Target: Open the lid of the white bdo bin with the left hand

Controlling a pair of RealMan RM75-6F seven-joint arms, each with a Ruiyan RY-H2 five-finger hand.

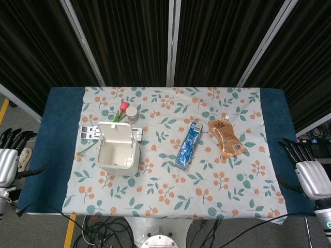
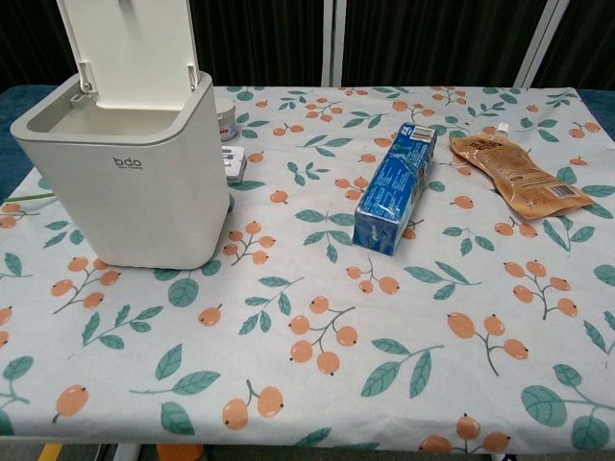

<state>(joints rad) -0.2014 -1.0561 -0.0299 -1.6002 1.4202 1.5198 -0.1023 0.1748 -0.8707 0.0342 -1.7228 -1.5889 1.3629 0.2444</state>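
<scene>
The white bdo bin (image 1: 118, 155) (image 2: 130, 187) stands on the left part of the flowered cloth. Its lid (image 1: 118, 132) (image 2: 130, 48) is raised upright at the back, and the inside looks empty. My left hand (image 1: 7, 160) hangs off the table's left edge in the head view, fingers apart, holding nothing, far from the bin. My right hand (image 1: 305, 173) hovers off the right edge, fingers spread and empty. Neither hand shows in the chest view.
A blue box (image 1: 188, 145) (image 2: 394, 187) lies mid-table and a brown pouch (image 1: 226, 137) (image 2: 516, 178) to its right. Behind the bin are a white power strip (image 1: 88, 132), a pink tulip (image 1: 123, 107) and a small jar (image 1: 132, 112).
</scene>
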